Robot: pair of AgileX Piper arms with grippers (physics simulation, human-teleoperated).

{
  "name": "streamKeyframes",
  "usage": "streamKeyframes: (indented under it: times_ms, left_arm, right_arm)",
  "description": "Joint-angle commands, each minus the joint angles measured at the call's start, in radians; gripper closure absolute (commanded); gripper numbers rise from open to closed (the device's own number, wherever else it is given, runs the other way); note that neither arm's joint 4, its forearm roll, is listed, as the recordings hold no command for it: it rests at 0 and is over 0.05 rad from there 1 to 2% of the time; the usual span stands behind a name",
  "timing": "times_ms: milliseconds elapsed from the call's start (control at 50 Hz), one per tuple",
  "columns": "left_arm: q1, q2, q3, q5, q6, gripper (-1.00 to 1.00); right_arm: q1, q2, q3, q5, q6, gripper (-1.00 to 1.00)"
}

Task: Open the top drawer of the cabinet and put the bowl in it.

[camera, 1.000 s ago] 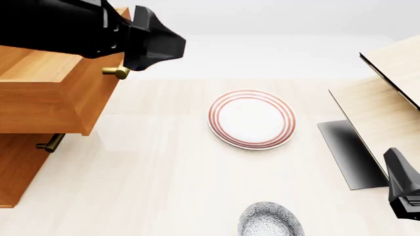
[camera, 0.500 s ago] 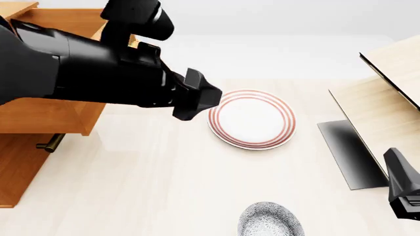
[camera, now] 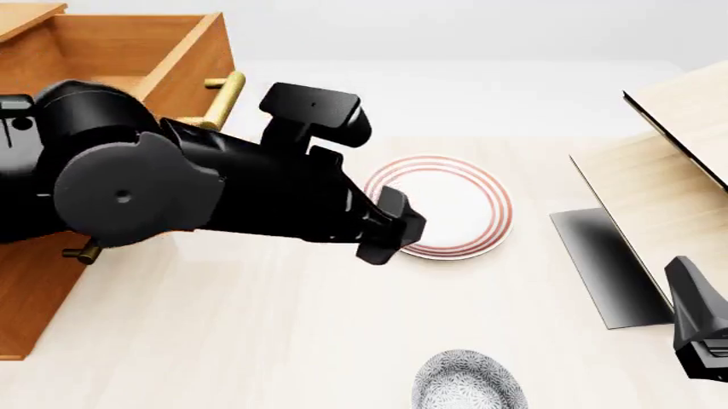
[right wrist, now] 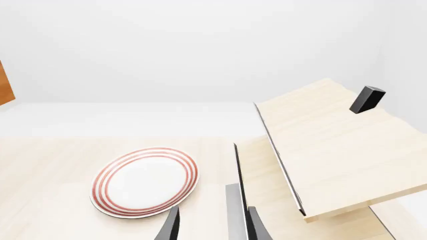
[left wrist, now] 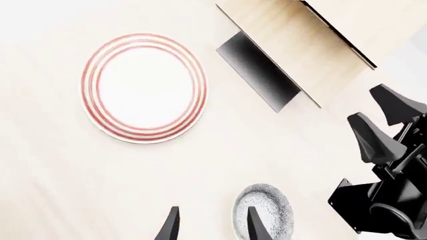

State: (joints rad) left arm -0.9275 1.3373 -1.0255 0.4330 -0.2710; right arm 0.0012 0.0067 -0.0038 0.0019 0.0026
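The cabinet (camera: 29, 290) stands at the far left with its top drawer (camera: 119, 47) pulled out, its brass handle (camera: 222, 95) facing the table. The speckled bowl (camera: 469, 382) sits at the table's near edge, in front of the plate; the left wrist view shows the bowl (left wrist: 263, 216) too. My left gripper (camera: 384, 241) hovers over the table by the plate's left rim, well beyond the bowl, and is open and empty (left wrist: 210, 227). My right gripper (right wrist: 212, 227) is open and empty at the near right, its arm (camera: 696, 328) to the right of the bowl.
A white plate with red rings (camera: 438, 204) lies mid-table. A pale light-wood structure (camera: 671, 170) with a dark panel (camera: 603, 264) fills the right side. A lower drawer handle (camera: 82, 253) shows below my left arm.
My left arm has swung away from the drawer handle, right and down over the table to the plate's edge. The top drawer stays pulled out. The right arm has not moved.
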Motion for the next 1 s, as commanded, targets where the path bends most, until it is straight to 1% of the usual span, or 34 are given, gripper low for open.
streamKeyframes:
  times_ms: [20, 140, 200, 560, 580, 960, 1000]
  left_arm:
    - [-0.027, 0.062, 0.02, -0.026, -0.064, -1.0]
    - [-0.048, 0.108, 0.025, -0.04, -0.1, -1.0]
    - [-0.048, 0.124, 0.025, -0.039, -0.097, -1.0]
    - [-0.08, 0.186, 0.033, -0.087, -0.13, -1.0]
    - [-0.073, 0.188, 0.037, -0.087, -0.121, -1.0]
    - [-0.102, 0.28, 0.054, -0.15, -0.166, -1.0]
    - [-0.11, 0.292, 0.056, -0.159, -0.179, -1.0]
  right_arm:
    - [0.0, -0.001, 0.0, -0.001, -0.001, -1.0]
    - [0.0, -0.001, 0.0, -0.001, -0.001, -1.0]
    - [0.0, -0.001, 0.0, -0.001, -0.001, -1.0]
    - [0.0, -0.001, 0.0, -0.001, -0.001, -1.0]
    - [0.0, -0.001, 0.0, -0.001, -0.001, -1.0]
    - [0.0, -0.001, 0.0, -0.001, -0.001, -1.0]
    - [-0.001, -0.001, 0.0, -0.001, -0.001, -1.0]
